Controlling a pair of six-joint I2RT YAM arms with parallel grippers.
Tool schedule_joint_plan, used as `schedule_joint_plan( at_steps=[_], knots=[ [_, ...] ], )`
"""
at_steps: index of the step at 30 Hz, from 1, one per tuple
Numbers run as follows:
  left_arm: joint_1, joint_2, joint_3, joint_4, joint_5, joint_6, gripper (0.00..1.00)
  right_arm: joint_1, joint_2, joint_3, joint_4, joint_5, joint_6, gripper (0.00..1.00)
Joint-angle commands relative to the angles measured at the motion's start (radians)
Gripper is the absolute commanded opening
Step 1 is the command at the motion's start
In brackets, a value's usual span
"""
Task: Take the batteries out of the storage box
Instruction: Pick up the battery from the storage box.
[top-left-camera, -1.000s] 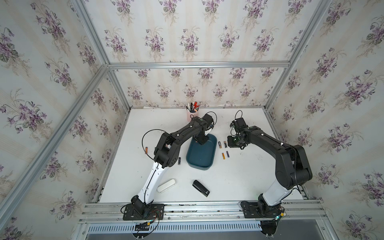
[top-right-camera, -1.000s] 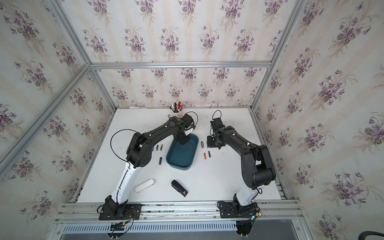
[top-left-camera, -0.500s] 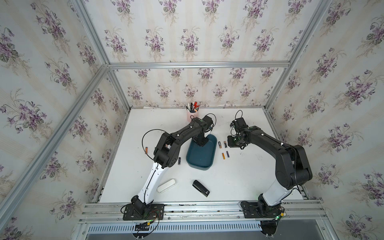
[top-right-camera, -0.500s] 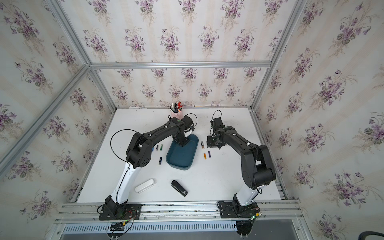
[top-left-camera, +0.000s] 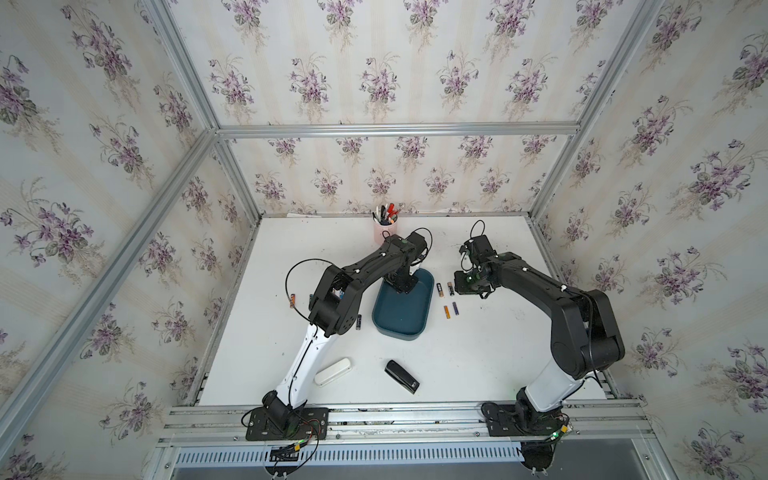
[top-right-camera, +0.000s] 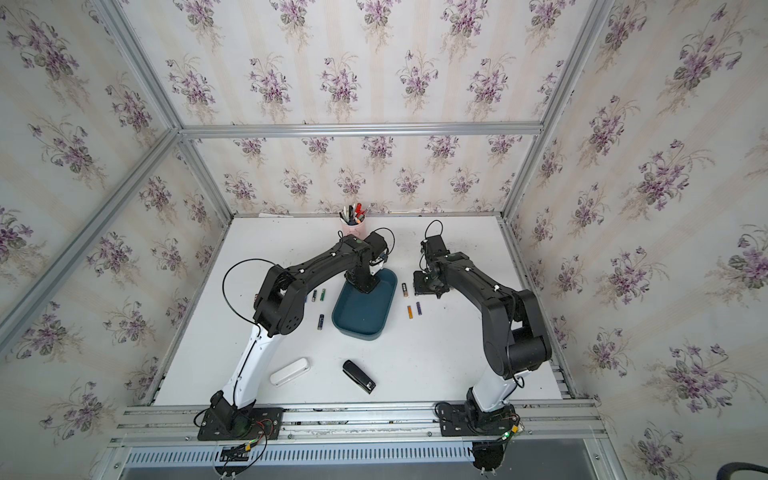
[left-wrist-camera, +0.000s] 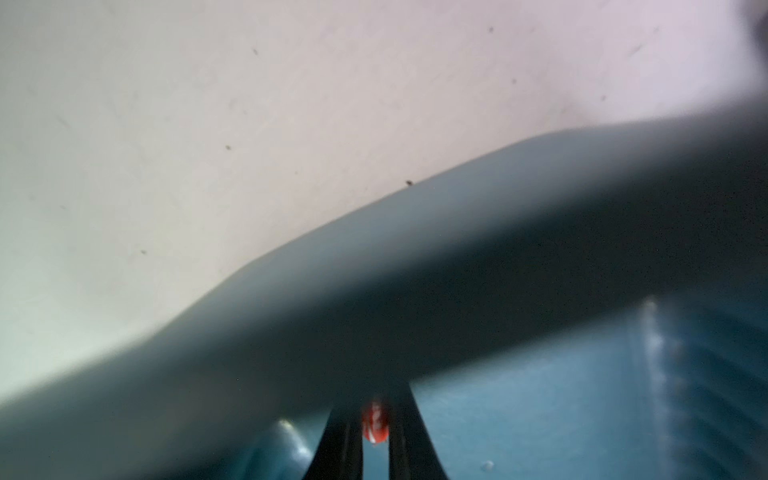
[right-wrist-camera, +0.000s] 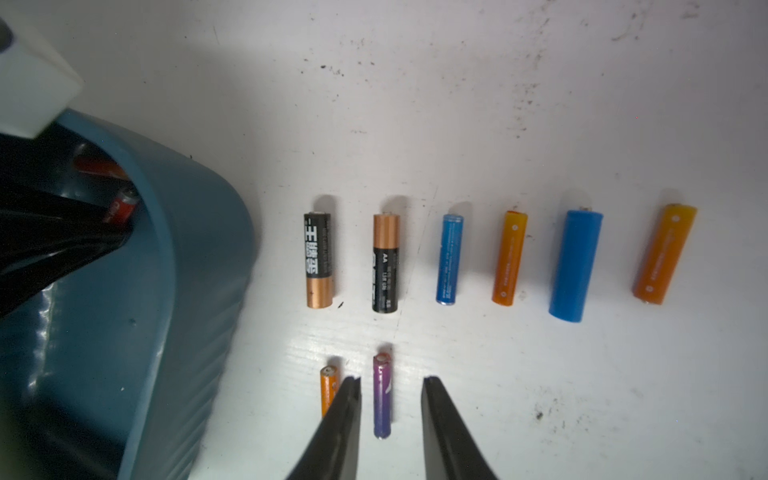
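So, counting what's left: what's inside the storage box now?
At the far end of the storage box, the left gripper is shut on a red battery; a second reddish cell lies near it. Elsewhere the floor is bare. Anything under the gripper is hidden.

The left arm (top-left-camera: 365, 264) and right arm (top-left-camera: 536, 281) share glossy white lower links (top-left-camera: 303, 361) on black base plates (top-left-camera: 286, 422), black upper links, thin black cable loops (top-left-camera: 286, 286) behind the left hand (left-wrist-camera: 374, 411) and right hand (right-wrist-camera: 391, 380), and tapered black fingers (right-wrist-camera: 340, 424).

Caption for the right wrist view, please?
Open right gripper lined up on a thin purple battery; six cylindrical batteries rowed on the white table beside the dark teal plastic storage box.
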Motion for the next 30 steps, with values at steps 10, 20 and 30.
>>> schedule_joint_plan(
  at_steps=[10,20,30],
  knots=[
    [0.01,-0.119,0.003,-0.062,0.112,-0.102,0.09,0.002,0.004,0.025,0.023,-0.032,-0.005,0.31],
    [0.079,-0.351,-0.205,-0.034,0.123,-0.142,0.09,0.019,0.011,0.085,0.013,-0.051,-0.017,0.31],
    [0.19,-0.612,-0.591,0.015,0.02,-0.242,0.11,0.062,0.091,0.191,-0.006,-0.062,-0.021,0.31]
  ],
)
